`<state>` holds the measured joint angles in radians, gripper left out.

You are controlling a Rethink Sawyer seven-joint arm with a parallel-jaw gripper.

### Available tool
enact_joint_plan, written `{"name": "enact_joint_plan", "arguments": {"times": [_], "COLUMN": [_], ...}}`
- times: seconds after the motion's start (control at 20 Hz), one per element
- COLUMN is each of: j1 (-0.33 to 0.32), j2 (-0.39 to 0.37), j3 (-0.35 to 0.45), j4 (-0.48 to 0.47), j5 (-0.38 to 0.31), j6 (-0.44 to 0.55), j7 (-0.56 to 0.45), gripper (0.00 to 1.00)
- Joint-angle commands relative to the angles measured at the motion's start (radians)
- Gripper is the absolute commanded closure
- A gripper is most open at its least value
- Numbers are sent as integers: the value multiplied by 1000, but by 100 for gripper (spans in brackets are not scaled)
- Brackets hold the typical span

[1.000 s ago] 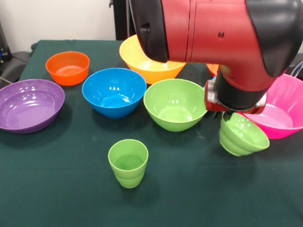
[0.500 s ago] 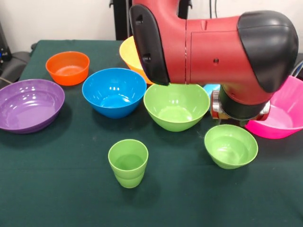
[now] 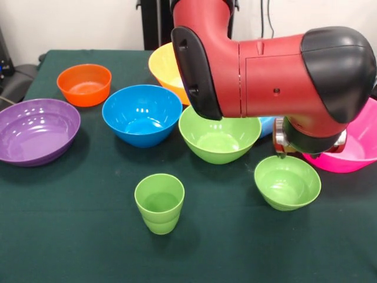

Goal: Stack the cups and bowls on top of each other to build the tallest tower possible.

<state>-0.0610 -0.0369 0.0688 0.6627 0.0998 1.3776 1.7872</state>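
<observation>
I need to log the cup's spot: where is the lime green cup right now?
In the front view the lime green cup stands upright on the table's near middle, in front of the blue bowl and the large green bowl.

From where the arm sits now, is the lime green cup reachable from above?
Probably yes. The lime green cup stands upright and alone on the cloth, well apart from the small green bowl and the larger green bowl.
</observation>
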Motion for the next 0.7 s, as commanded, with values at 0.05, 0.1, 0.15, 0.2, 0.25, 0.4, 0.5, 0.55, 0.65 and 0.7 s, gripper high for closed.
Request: {"name": "enact_joint_plan", "arguments": {"times": [0.05,0.1,0.15,0.2,0.25,0.4,0.5,0.55,0.65,0.7], "j1": [-31,-32,-30,-30,-28,-27,-26,-25,-23,-23], "j2": [3,-4,6,2,5,-11,-27,-33,-53,-60], "j3": [104,103,102,101,97,90,83,81,77,75], "j4": [-14,-7,-33,-33,-55,-60,-55,-55,-41,-37], "j5": [-61,-62,-67,-69,-72,-73,-70,-69,-70,-73], "j6": [-88,-85,-69,-65,-39,-7,8,11,5,4], "j7": [-218,-216,-214,-214,-211,-204,-196,-191,-192,-195], "gripper": [0,0,0,0,0,0,0,0,0,0]}}
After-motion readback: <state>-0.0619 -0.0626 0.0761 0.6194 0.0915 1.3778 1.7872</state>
